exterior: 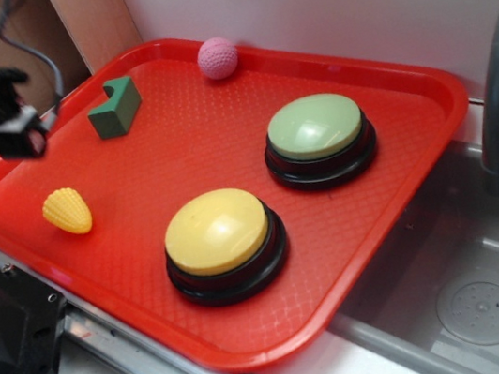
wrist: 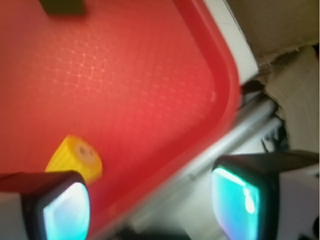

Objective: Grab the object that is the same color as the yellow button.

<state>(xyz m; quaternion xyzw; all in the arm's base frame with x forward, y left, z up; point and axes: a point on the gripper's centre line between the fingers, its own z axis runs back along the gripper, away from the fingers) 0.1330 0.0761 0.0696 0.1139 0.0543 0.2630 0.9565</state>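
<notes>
The gripper (wrist: pixel 150 205) is being held wide open above the tray (wrist: pixel 220 75) edge, the toy corn (wrist: pixel 75 160) lying outside one jaw; recentring is being called for before descent.

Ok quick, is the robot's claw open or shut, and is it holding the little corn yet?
Gripper: open, holding nothing. Its fingers are spread apart, and the corn lies on the red tray, not between them.
</notes>
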